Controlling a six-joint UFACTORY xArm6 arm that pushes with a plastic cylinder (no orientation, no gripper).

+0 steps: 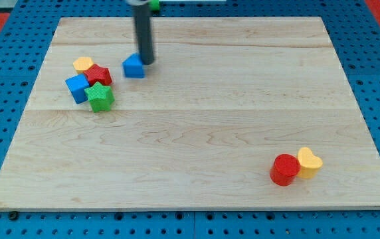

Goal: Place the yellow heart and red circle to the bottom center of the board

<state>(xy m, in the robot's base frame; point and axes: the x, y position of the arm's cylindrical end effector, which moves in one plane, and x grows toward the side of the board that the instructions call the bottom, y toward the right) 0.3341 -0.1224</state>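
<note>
**Rod tip at the upper-left blocks; target pair at lower right**

The wooden board lay on a blue perforated surface. My tip rested on the board in the upper-left part of the view, touching or just beside the upper-right edge of a lone blue block, whose exact shape could not be made out. The arm carried no pincer; it ended in the plain dark rod, so no open or closed state applied, and nothing was held.

To the view's left of the tip, a cluster of four blocks sat packed together: a yellow block at the top, a red star-like block just to its lower right, a blue cube at the lower left, and a green star at the bottom.

The task's two pieces lay well apart from the tip, near the board's lower-right corner. The red circle and the yellow heart touched each other, the heart on the view's right of the circle. Both stood to the right of the bottom centre of the board.
</note>
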